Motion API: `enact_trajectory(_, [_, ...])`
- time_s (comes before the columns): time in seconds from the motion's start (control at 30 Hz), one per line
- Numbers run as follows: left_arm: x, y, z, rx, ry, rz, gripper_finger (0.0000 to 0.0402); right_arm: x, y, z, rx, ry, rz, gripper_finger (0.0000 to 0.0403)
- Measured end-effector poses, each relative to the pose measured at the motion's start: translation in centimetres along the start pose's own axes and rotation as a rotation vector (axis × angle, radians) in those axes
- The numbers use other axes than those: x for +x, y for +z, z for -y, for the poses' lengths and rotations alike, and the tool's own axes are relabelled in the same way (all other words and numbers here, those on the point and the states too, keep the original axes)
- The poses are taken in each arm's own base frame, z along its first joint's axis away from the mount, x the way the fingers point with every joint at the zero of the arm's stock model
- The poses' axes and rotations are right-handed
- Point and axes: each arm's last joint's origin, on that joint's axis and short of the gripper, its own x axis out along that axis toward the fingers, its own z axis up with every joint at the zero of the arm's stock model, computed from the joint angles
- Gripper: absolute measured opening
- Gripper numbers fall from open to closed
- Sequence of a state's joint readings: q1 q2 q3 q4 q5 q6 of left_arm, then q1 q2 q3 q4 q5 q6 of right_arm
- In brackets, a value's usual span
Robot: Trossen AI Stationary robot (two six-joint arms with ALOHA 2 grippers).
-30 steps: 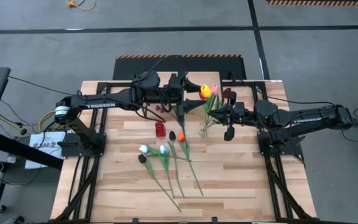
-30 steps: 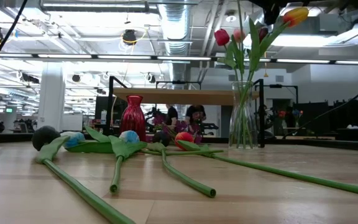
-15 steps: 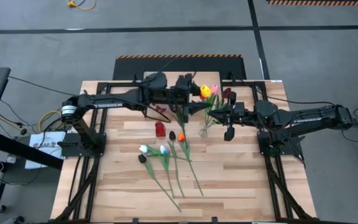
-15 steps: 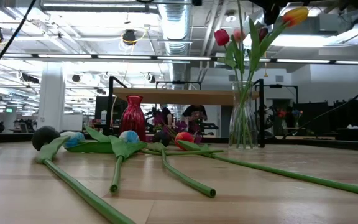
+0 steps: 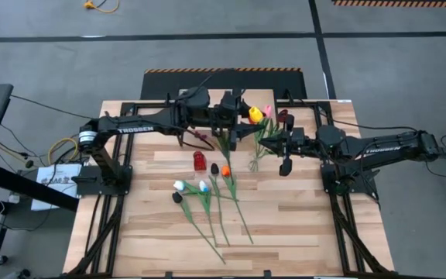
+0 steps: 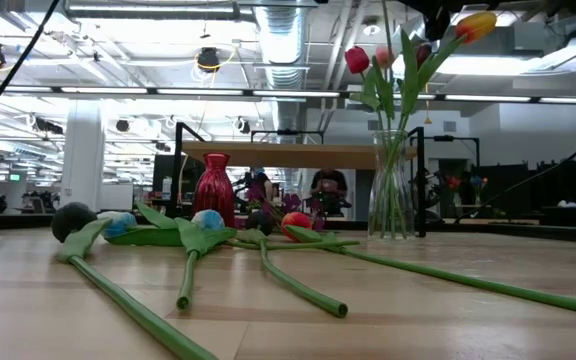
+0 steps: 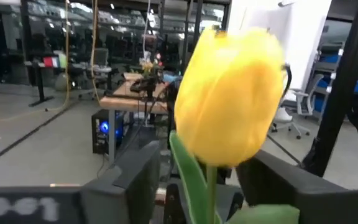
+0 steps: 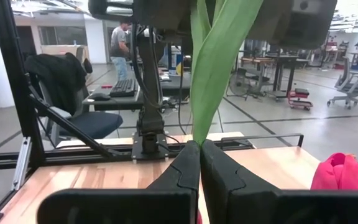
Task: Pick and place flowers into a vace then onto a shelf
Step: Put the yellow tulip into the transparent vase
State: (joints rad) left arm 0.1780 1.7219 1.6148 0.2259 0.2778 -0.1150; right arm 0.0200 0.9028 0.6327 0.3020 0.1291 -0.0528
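Yellow tulip stands stem-down beside the left hand (grip not discernible), near the counter's far edge in the vase, while the right hand pinches a leaf.

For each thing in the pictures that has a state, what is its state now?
Glass vase: upright on the table, holding several tulips.
Red vase: upright, empty.
Loose tulips: lying flat on the table.
Shelf: nothing on top.
Right gripper: shut on a green leaf.
Left gripper: beside the yellow tulip.
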Motion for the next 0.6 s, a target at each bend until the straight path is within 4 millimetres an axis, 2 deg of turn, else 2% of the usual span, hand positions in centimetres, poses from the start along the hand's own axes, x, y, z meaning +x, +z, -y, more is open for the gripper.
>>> enact_trajectory(0.33, [-0.10, 0.12, -0.19, 0.009, -0.042, 0.004, 0.0012, 0.00, -0.05, 0.00, 0.000, 0.000, -0.005, 0.0000])
enact_trajectory(0.6, [-0.13, 0.14, -0.25, 0.023, -0.057, 0.004, 0.0002, 0.01, -0.03, 0.01, 0.031, -0.001, -0.003, 0.0009])
